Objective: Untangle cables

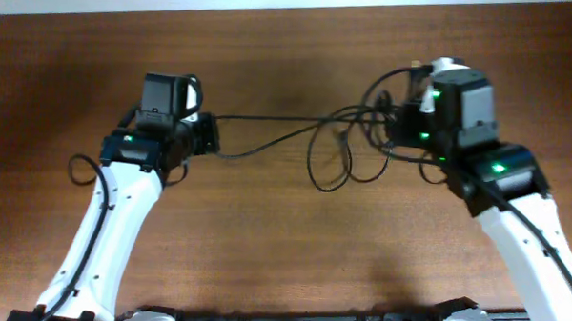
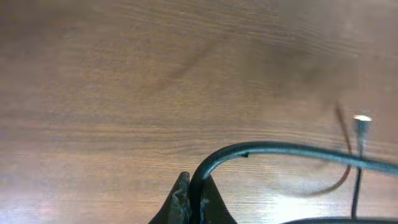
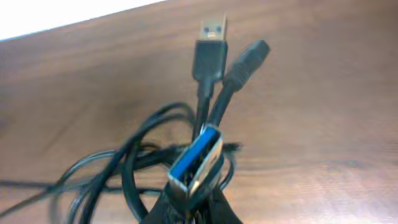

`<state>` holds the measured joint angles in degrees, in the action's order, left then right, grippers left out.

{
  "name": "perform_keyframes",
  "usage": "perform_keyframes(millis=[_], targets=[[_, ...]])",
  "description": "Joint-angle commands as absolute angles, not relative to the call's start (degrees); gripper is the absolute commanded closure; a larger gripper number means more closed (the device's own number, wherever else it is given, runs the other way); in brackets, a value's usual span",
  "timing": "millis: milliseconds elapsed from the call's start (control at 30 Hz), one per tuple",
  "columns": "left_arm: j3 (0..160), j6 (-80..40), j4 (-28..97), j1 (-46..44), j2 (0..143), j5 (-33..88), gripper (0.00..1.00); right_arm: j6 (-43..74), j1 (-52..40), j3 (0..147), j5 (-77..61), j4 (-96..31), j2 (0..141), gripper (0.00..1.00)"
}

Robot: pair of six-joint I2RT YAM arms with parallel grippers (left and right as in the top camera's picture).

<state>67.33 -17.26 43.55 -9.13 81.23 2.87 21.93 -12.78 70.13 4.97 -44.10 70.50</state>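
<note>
Your left gripper (image 2: 193,188) pinches one cable (image 2: 280,149), drawn nearly taut across the table (image 1: 264,246) to the tangle (image 1: 348,148) beside your right gripper (image 3: 189,211). That one seems clamped on a bunch of plugs (image 3: 198,163), though its fingers are mostly hidden. Pull the arms apart and the tangle may cinch into a knot, or the cable may slip from the left pinch.

Left claw (image 1: 211,134), right claw (image 1: 392,128) — both clenched
</note>
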Motion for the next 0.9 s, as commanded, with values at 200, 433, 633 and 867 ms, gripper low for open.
perform_keyframes(millis=[200, 433, 633, 867], targets=[[67.8, -23.1, 44.7, -0.6, 80.1, 0.6, 1.00, 21.3, -5.1, 71.3, 11.2, -56.0, 73.6, 0.73], [67.5, -13.2, 44.5, -4.0, 81.2, 15.2, 0.27, 21.3, -5.1, 71.3, 9.4, -55.8, 73.9, 0.70], [67.5, -3.2, 40.8, -14.4, 88.2, 25.1, 0.28, 21.3, -5.1, 71.3, 4.5, -56.0, 73.9, 0.64], [67.5, -1.5, 32.2, -23.2, 101.0, 37.8, 0.28, 21.9, -2.0, 71.3, 0.8, -56.8, 73.9, 0.60]])
